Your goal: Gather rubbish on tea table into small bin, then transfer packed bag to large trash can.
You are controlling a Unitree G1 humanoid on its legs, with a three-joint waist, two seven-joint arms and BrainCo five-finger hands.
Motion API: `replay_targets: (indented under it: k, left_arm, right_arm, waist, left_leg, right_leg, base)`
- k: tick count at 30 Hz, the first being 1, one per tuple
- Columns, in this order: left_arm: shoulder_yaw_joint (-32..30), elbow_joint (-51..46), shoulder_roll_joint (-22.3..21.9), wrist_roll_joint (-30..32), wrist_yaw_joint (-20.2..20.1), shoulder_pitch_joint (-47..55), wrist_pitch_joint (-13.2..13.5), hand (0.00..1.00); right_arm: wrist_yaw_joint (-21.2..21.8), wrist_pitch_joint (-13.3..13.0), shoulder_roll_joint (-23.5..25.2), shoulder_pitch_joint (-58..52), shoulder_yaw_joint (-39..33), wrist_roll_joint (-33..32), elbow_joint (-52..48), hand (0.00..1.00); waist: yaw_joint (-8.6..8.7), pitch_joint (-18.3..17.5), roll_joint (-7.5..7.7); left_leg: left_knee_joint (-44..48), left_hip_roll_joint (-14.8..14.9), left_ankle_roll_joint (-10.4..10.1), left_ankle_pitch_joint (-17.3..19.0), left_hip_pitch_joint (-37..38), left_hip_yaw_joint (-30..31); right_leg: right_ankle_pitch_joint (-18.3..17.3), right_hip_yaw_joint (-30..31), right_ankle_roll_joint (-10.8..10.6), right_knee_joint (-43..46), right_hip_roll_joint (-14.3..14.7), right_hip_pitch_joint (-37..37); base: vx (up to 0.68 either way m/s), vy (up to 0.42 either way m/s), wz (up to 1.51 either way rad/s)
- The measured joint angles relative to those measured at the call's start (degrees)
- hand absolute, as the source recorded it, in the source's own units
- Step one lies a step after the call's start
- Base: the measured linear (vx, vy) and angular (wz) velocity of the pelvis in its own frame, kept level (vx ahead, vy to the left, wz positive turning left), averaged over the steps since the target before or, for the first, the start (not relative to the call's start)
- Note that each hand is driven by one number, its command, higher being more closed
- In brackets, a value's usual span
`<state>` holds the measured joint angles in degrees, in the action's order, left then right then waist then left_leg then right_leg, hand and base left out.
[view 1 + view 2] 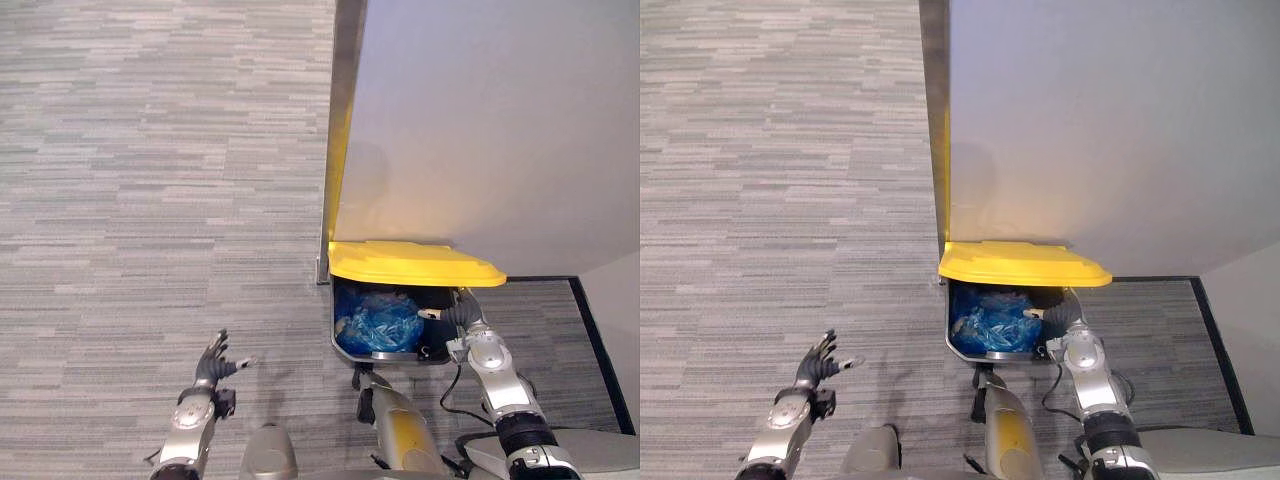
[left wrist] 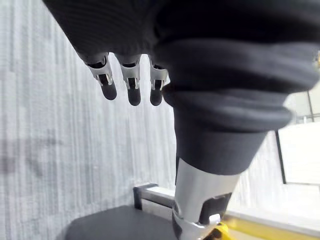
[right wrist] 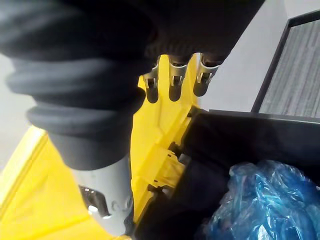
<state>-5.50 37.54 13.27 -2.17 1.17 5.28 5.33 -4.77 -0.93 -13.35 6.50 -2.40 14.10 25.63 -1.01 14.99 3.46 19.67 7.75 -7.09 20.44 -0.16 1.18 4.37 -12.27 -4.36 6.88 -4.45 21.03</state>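
Blue bag (image 1: 380,322) in trash can (image 1: 390,355), right hand (image 1: 462,312) loose-fingered, seemingly against yellow lid (image 1: 410,262), left hand (image 1: 212,367) splayed open

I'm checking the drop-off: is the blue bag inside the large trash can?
Yes, the blue bag lies inside the large trash can, below its open yellow lid.

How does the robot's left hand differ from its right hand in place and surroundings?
The left hand is over bare carpet, apart from the trash can; the right hand is at the can's opening, under the raised yellow lid. The blue bag lies in the can beside the right hand, far from the left hand. Both hands are open and hold nothing.
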Motion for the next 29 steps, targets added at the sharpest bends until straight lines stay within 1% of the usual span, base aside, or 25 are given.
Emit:
replay_targets:
  k: [1, 3, 4, 6, 7, 8, 9, 10, 11, 12, 13, 14, 15, 16, 17, 18, 19, 20, 21, 23, 25, 29]
  left_arm:
    - [-0.2, 0.4, 0.0, 0.5, 0.0, 0.3, 0.0, 0.00]
    - [-1.3, 1.4, -0.1, 1.4, 0.1, 1.7, 0.0, 0.00]
    - [-1.4, 1.4, -0.1, 1.5, 0.1, 2.0, 0.0, 0.00]
    - [-1.5, 1.4, -0.5, 1.8, 0.3, 2.7, 0.0, 0.00]
    - [-1.5, 1.3, -0.6, 1.8, 0.3, 2.5, 0.0, 0.00]
    - [-1.9, 1.1, -1.3, 1.8, 0.4, 2.1, 0.1, 0.00]
    - [-2.2, 0.7, -2.0, 1.8, 0.5, 2.3, 0.2, 0.00]
    - [-3.1, 0.7, -2.8, 1.8, 0.9, 2.3, 0.1, 0.00]
    - [-3.7, 0.6, -4.0, 1.8, 1.6, 2.5, -0.1, 0.00]
    - [-3.6, 0.1, -4.5, 1.8, 1.7, 3.1, -0.1, 0.00]
    - [-3.6, -0.8, -5.2, 1.7, 1.7, 3.9, -0.1, 0.00]
    - [-3.6, -2.1, -6.0, 1.6, 1.8, 4.5, -0.2, 0.00]
    - [-3.6, -2.9, -6.3, 1.6, 1.9, 4.5, -0.4, 0.00]
    - [-3.7, -3.1, -7.9, 1.5, 2.2, 3.8, -1.0, 0.00]
    - [-3.7, -3.4, -10.4, 1.1, 2.1, 3.7, -1.1, 0.00]
    - [-3.7, -3.3, -10.8, 0.9, 2.1, 3.6, -1.1, 0.00]
    - [-3.6, -3.3, -11.6, 0.6, 2.1, 3.1, -1.1, 0.00]
    - [-3.6, -3.3, -12.2, 0.6, 2.1, 2.7, -1.1, 0.00]
    - [-3.6, -3.3, -12.2, 0.6, 2.1, 2.2, -1.0, 0.00]
    - [-3.6, -3.3, -12.2, 0.6, 2.3, 1.9, -1.0, 0.00]
    - [-3.8, -3.0, -12.2, 0.6, 2.7, 2.3, -1.0, 0.00]
    - [-4.0, -0.6, -12.2, 0.6, 2.8, 2.5, -1.1, 0.00]
  right_arm:
    - [0.0, -0.1, 0.3, -0.3, 0.0, 0.0, 0.0, 0.00]
    - [0.0, -0.5, 2.1, -2.1, 0.0, 0.0, 0.0, 0.00]
    - [0.0, -0.5, 2.6, -2.5, 0.0, 0.0, 0.0, 0.00]
    - [0.0, -1.0, 4.1, -5.1, 0.0, -0.2, 0.0, 0.00]
    - [0.0, -1.0, 4.1, -5.8, 0.0, -0.3, 0.0, 0.00]
    - [0.0, -1.0, 4.6, -7.1, -0.1, -0.7, 0.0, 0.00]
    - [0.0, -1.1, 5.1, -8.0, -0.1, -1.0, -0.4, 0.00]
    - [0.0, -1.1, 6.0, -9.7, -0.2, -1.8, -0.4, 0.00]
    - [0.0, -1.0, 7.2, -12.3, -1.6, -2.5, -0.4, 0.00]
    - [-0.1, -1.0, 8.1, -13.8, -2.7, -2.8, -0.3, 0.00]
    - [-0.1, -1.0, 9.0, -15.3, -4.1, -3.0, -0.1, 0.00]
    - [-0.2, -1.0, 9.7, -16.2, -5.3, -3.3, 0.1, 0.00]
    - [-0.2, -1.0, 10.0, -16.7, -6.1, -3.5, 0.3, 0.00]
    - [-0.5, -1.0, 9.7, -16.2, -7.2, -4.0, 0.8, 0.00]
    - [-0.6, -0.9, 9.4, -15.5, -8.4, -4.9, 2.4, 0.00]
    - [-0.7, -0.8, 9.8, -15.4, -8.8, -5.1, 2.8, 0.00]
    - [-1.1, -0.8, 9.8, -15.5, -9.0, -5.7, 3.5, 0.00]
    - [-1.3, -0.8, 9.6, -15.7, -9.4, -6.5, 5.1, 0.00]
    - [-1.4, -0.7, 9.6, -15.6, -10.2, -7.3, 7.0, 0.00]
    - [-1.6, -0.6, 9.6, -15.3, -11.2, -8.1, 8.1, 0.00]
    - [-1.7, -0.6, 9.5, -15.1, -11.3, -9.2, 9.5, 0.00]
    - [-1.7, -0.6, 9.6, -14.6, -11.3, -10.1, 11.6, 0.00]
  waist:
    - [0.05, -0.1, 0.13]
    - [-0.17, -0.7, 1.18]
    - [-0.18, -0.7, 1.31]
    - [-0.02, -0.5, 1.57]
    - [0.07, -0.5, 1.85]
    - [-0.01, -0.3, 1.33]
    - [-0.32, 0.1, 0.89]
    - [-0.53, 0.0, 1.49]
    - [-0.27, -0.1, 1.52]
    - [-0.28, -0.4, 1.69]
    - [-0.49, -0.7, 2.13]
    - [-1.09, -1.4, 2.93]
    - [-1.47, -2.0, 3.77]
    - [-1.72, -2.0, 1.51]
    - [-1.95, -2.8, -0.40]
    - [-1.79, -2.9, -0.37]
    - [-1.32, -3.0, -0.48]
    - [-1.37, -3.7, -0.72]
    - [-1.34, -4.2, -1.04]
    - [-1.33, -4.5, -1.54]
    - [-1.47, -5.2, -1.87]
    - [-1.54, -6.0, -2.39]
  left_leg:
    - [0.2, 0.0, 0.1, 0.0, 0.1, 0.0]
    - [1.6, -0.1, 0.7, 0.5, 0.2, -0.8]
    - [2.3, 0.0, 0.5, 0.7, 0.2, -1.1]
    - [7.0, 0.2, 0.7, 2.7, -0.8, -1.8]
    - [8.1, 0.0, 0.9, 2.9, -1.3, -1.9]
    - [8.6, 1.1, 1.7, 2.6, -2.1, -2.0]
    - [8.3, 1.8, 1.5, 2.0, -2.5, -3.4]
    - [8.4, 2.0, 1.4, 1.6, -2.8, -4.4]
    - [8.2, 2.3, 1.3, 1.2, -2.6, -4.4]
    - [7.9, 2.4, 0.9, 0.8, -2.6, -4.4]
    - [7.4, 2.5, 0.5, 0.4, -2.7, -4.6]
    - [7.6, 2.6, 0.1, 0.2, -3.7, -5.5]
    - [7.7, 3.0, -0.4, 0.0, -4.7, -6.4]
    - [7.1, 4.5, -1.3, -0.7, -6.2, -6.8]
    - [3.4, 6.0, -0.4, -3.4, -5.5, -8.5]
    - [1.4, 6.0, -0.2, -5.0, -4.5, -9.6]
    - [-1.2, 6.0, -0.6, -7.1, -3.1, -11.0]
    - [-3.5, 6.0, -0.9, -8.8, -2.1, -12.1]
    - [-4.9, 6.0, -0.5, -10.0, -1.6, -12.6]
    - [-5.9, 6.0, -0.3, -11.1, -1.3, -12.7]
    - [-6.6, 5.7, -0.3, -11.2, -1.0, -12.7]
    - [-8.6, 4.7, -0.6, -11.5, 0.1, -12.9]
  right_leg:
    - [0.0, 0.1, 0.0, 0.0, 0.0, -0.1]
    - [0.0, 1.4, -0.1, 0.1, 0.3, -0.3]
    - [0.1, 1.7, -0.1, 0.1, 0.3, -0.4]
    - [0.5, 2.3, -0.9, 0.2, 0.6, -0.8]
    - [0.2, 2.2, -1.3, 0.1, 0.4, -0.8]
    - [-2.4, 1.1, -5.0, 1.0, 0.3, -0.3]
    - [-3.8, 0.6, -3.7, 5.6, 0.0, 2.0]
    - [-5.4, 1.0, 3.0, 21.0, -1.4, 6.6]
    - [-8.5, 1.1, 3.8, 33.4, -2.6, 7.2]
    - [-10.6, 1.4, 3.5, 38.0, -3.4, 6.1]
    - [-13.5, 1.7, 2.7, 41.8, -4.5, 3.5]
    - [-18.6, 2.7, 0.2, 40.4, -5.0, 0.2]
    - [-21.0, 2.4, 0.3, 36.0, -4.1, -0.4]
    - [-20.7, 1.6, 3.4, 29.4, -1.1, -1.6]
    - [-17.2, 1.6, 4.2, 23.4, 1.5, -2.5]
    - [-16.6, 1.8, 4.6, 22.1, 1.7, -3.0]
    - [-15.8, 1.7, 5.0, 20.8, 1.8, -3.9]
    - [-15.1, 1.8, 5.2, 19.3, 2.2, -4.4]
    - [-14.1, 1.6, 5.5, 17.5, 2.5, -5.1]
    - [-12.9, 1.4, 5.6, 15.7, 2.8, -5.9]
    - [-12.3, 1.4, 5.4, 15.0, 2.7, -6.2]
    - [-10.2, 1.8, 4.4, 12.3, 2.2, -7.5]
  base:
    - [-0.08, 0.015, -0.09]
    - [-0.09, 0.011, -0.18]
    - [-0.11, 0.028, -0.30]
    - [-0.13, 0.050, -0.23]
    - [-0.17, 0.069, -0.13]
    - [-0.15, 0.007, -0.18]
    - [-0.21, -0.018, -0.37]
    - [-0.18, -0.076, -0.26]
    - [-0.16, -0.052, -0.10]
    - [-0.07, -0.088, 0.04]
    - [-0.04, -0.133, -0.15]
    - [-0.03, -0.160, -0.35]
    - [-0.02, -0.210, -0.45]
    - [0.00, -0.198, -0.58]
    - [0.01, -0.175, -0.47]
    - [0.02, -0.108, -0.30]
    - [0.01, -0.094, -0.02]
    - [0.00, -0.098, 0.02]
    - [-0.02, -0.082, -0.02]
    - [-0.03, -0.026, 0.02]
    - [-0.05, 0.030, 0.04]
    - [-0.07, 0.093, 0.01]
